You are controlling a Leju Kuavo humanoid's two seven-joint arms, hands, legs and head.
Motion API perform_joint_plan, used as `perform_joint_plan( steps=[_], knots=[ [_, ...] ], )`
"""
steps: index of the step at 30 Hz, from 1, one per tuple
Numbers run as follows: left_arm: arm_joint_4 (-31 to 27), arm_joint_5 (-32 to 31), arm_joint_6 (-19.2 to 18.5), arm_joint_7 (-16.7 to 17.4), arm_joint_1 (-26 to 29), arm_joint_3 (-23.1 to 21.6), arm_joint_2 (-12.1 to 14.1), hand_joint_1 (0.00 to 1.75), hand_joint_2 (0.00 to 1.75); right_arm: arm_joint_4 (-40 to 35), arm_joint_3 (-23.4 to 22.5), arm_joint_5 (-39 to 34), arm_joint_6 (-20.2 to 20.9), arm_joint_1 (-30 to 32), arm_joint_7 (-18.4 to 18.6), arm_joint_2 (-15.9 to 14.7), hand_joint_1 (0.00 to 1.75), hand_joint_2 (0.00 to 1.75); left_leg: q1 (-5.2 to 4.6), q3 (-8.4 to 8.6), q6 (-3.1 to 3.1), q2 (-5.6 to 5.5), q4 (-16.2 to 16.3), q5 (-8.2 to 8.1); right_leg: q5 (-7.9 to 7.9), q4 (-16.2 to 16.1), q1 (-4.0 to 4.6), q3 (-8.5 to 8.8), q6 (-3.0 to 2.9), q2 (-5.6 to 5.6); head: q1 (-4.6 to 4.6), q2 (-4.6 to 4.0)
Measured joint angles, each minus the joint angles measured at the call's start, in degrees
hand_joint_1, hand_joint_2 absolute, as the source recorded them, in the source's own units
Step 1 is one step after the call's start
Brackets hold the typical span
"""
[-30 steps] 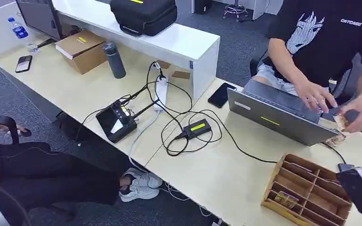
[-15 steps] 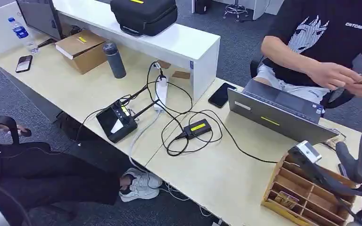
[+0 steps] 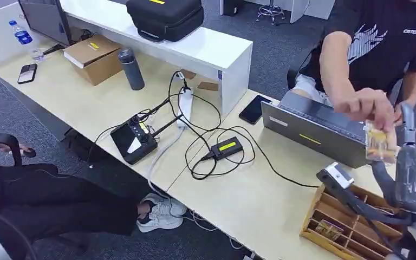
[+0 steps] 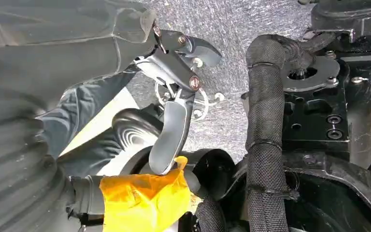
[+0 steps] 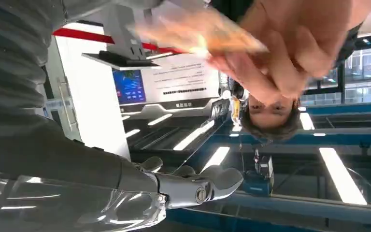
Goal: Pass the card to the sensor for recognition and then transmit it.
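The long pale table [image 3: 86,103] runs from the upper left of the head view down to the lower right. A white raised shelf [image 3: 195,46] crosses the top with a black case [image 3: 165,16] on it. At the upper right a person in a black shirt [image 3: 390,43] sits behind a grey laptop [image 3: 314,135], one hand [image 3: 371,105] reaching down to the right edge of the frame and pinching the card [image 3: 380,143] by its top.

The robot's right hand [image 3: 414,168] rises at the lower right with its fingers [image 3: 409,122] upright and spread just beside the card; in the right wrist view the fingers [image 5: 207,186] are apart with nothing between them, and the blurred card [image 5: 207,36] sits in the person's fingers near the top of that frame. The left hand [image 4: 174,130] shows in the left wrist view against the floor, fingers loose and apart, nothing in it.

The wooden divided tray [image 3: 352,222] sits at the lower right. A black sensor unit [image 3: 135,138] sits at centre left amid black cables, with a small black box [image 3: 226,147] near the middle. A dark phone [image 3: 254,110] lies left of the laptop.
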Motion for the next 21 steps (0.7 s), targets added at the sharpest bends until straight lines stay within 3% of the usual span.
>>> perform_joint_plan(
  steps=[3,9,12,21],
  knots=[
    [-0.09,0.07,0.0,0.0,0.0,0.0,0.0,0.0,1.75,-0.22,0.2,-0.07,0.33,0.01,0.0,-0.02,1.52,1.75,0.0,0.0,0.0,0.0,0.0,0.0,0.0,0.0,0.0,0.0,0.0,0.0,0.0,0.0],
    [-0.11,0.07,0.0,0.0,-0.01,0.0,0.0,0.0,1.75,-0.55,0.59,-1.33,0.26,0.07,-0.7,-0.02,1.75,1.75,0.0,0.0,0.0,0.0,0.0,0.0,0.0,0.0,0.0,0.0,0.0,0.0,0.0,0.0],
    [-0.13,0.07,0.0,0.0,-0.01,-0.02,0.0,0.0,1.75,-0.96,0.66,-3.19,-0.07,0.11,-1.66,-0.02,1.75,1.75,0.0,0.0,0.0,0.0,0.0,0.0,0.0,-0.01,0.0,0.0,0.0,0.0,0.0,0.0],
    [-0.46,0.46,0.5,-0.28,0.0,-0.26,0.0,0.0,1.75,-5.8,0.68,-13.6,-3.81,4.28,-7.98,-0.15,1.75,1.75,0.0,0.0,0.0,0.01,0.0,-0.01,-0.01,-0.03,0.0,-0.03,0.0,0.0,0.0,0.0]
  ],
)
